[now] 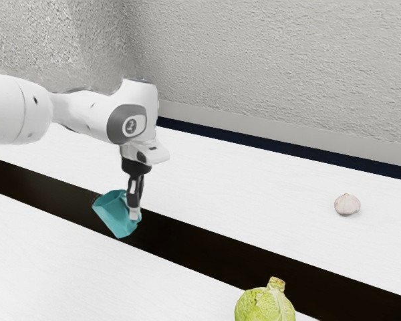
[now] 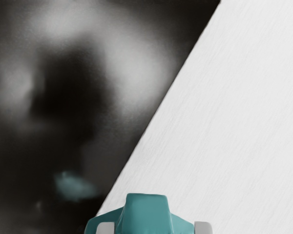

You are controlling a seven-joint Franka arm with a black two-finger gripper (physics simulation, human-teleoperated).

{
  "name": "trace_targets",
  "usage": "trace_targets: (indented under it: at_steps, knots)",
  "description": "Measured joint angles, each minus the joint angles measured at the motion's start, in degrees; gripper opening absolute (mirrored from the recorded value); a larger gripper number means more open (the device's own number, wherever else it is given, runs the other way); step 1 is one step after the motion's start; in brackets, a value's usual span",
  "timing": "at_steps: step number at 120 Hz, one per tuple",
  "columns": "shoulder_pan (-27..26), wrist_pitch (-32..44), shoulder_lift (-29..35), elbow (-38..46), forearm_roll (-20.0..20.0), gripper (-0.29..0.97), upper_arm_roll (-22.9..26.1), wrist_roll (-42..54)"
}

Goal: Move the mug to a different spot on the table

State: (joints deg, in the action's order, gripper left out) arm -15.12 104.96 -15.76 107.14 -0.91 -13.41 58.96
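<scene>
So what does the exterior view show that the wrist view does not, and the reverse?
Exterior view: the arm, a garlic bulb, a green cabbage and the grey wall. Wrist view: a faint teal reflection in the glossy black strip. Both: the teal mug, which is gripped from two sides by the gripper, the white table and the black strip.
</scene>
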Motion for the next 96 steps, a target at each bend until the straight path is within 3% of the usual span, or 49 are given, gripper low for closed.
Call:
trace_targets:
  at_steps: [11, 23, 53, 96]
  knots:
    - [-0.3, 2.3, 1.5, 3.5, 0.3, 0.03, 3.0, -3.0]
    - [-0.7, 3.2, -4.5, -5.3, 0.5, 0.03, 4.4, -6.0]
    - [-1.4, 2.8, -13.9, -13.6, 2.1, 0.01, 4.6, -12.5]
    - [-2.4, 3.0, -19.2, -16.8, 6.1, -0.01, 4.5, -21.6]
